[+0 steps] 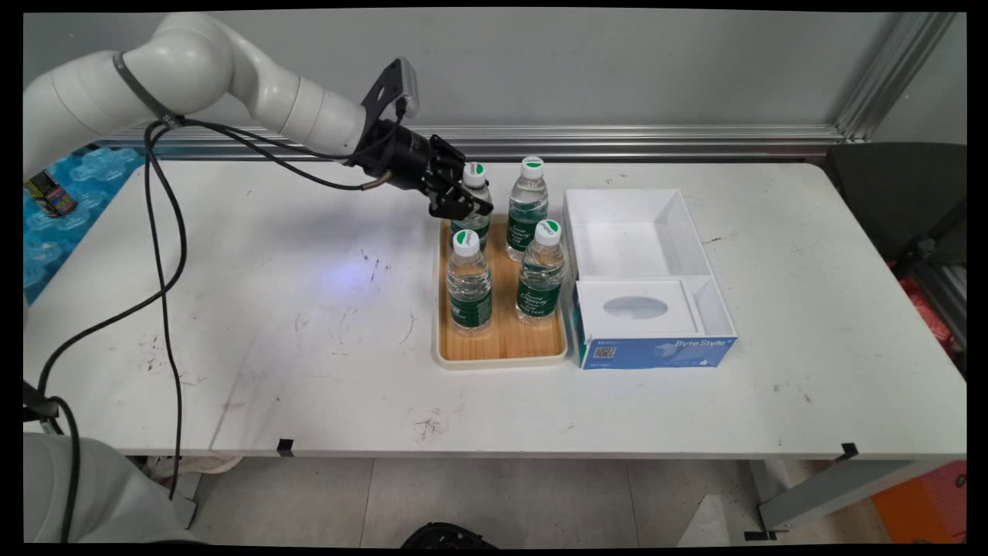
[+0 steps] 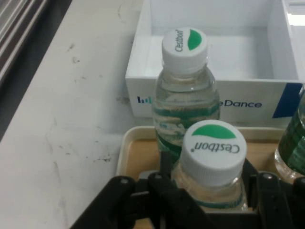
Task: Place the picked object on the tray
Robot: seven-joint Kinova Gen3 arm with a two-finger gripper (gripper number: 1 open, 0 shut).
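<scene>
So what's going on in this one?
The arm has its gripper at the back-left water bottle of four standing on a wooden tray. In the hand view the jaws sit on either side of that bottle just below its cap; whether they press it is unclear. A white box holding a tissue box stands to the tray's right.

White table (image 1: 309, 347), scuffed. Wooden tray (image 1: 505, 347) right under the fingers (image 1: 463, 207); white box (image 1: 641, 232) just beyond them, touching the tray.
</scene>
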